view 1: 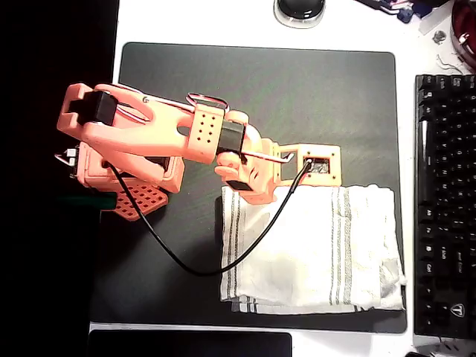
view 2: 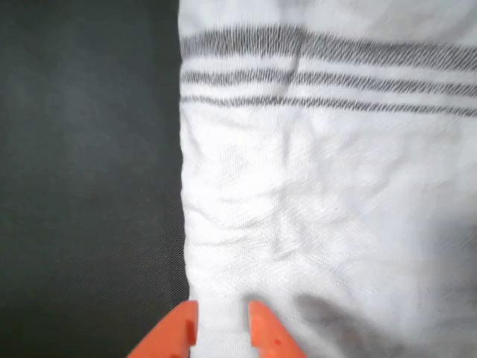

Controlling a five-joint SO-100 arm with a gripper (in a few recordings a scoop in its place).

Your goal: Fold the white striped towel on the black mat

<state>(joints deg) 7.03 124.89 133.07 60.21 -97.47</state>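
One white striped towel, spread wrinkled on the lower right part of the black mat in the overhead view, grey stripe groups near its left and right ends, its right edge close to the mat's border beside a black keyboard on the white table. Probably laid flat like this so that one edge can be lifted and carried across to the opposite one. In the wrist view, seen with the towel on the right and bare mat on the left. Orange pincer open, a strip of the cloth's edge showing in the gap between its tips, apparently to get hold for the fold. From overhead, tips covered by the arm's own wrist above the towel's top edge. Hard to tell whether doubled already: a second layer seems to peek out at the lower left corner. Part of the left stripe group crossed by a black cable.
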